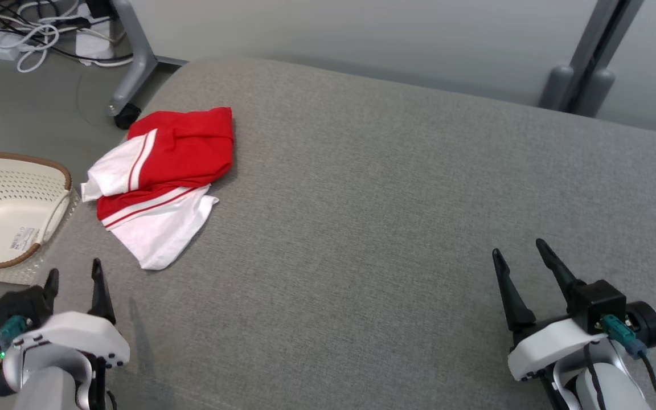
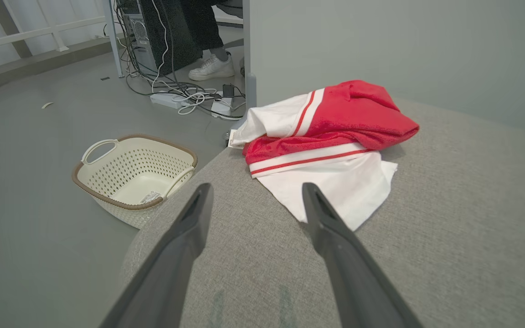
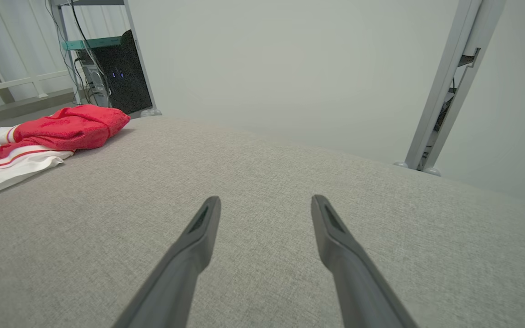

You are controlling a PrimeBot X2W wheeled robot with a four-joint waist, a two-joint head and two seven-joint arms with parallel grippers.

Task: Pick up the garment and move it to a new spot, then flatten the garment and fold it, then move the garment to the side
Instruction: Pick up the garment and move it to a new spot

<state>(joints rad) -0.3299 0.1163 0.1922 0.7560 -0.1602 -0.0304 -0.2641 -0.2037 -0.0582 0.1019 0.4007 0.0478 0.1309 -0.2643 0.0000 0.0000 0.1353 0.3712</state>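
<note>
A red and white garment (image 1: 160, 176) lies folded in a rough bundle at the left edge of the grey cushioned surface (image 1: 396, 228). The left wrist view has the garment (image 2: 331, 136) just ahead of my fingers, its white part nearest. My left gripper (image 1: 74, 273) hovers open at the near left corner, a short way in front of the garment, holding nothing. At the near right my right gripper (image 1: 520, 253) is open too, far from the garment (image 3: 57, 132), which lies off to the left in the right wrist view.
A cream perforated basket (image 1: 3, 205) with a brown rim stands on the floor left of the surface. Cables and a power strip (image 1: 37, 34) lie on the floor behind it. Metal frame legs (image 1: 134, 62) rise at the back left and back right (image 1: 590, 62). A person's shoe (image 2: 211, 67) shows by a desk.
</note>
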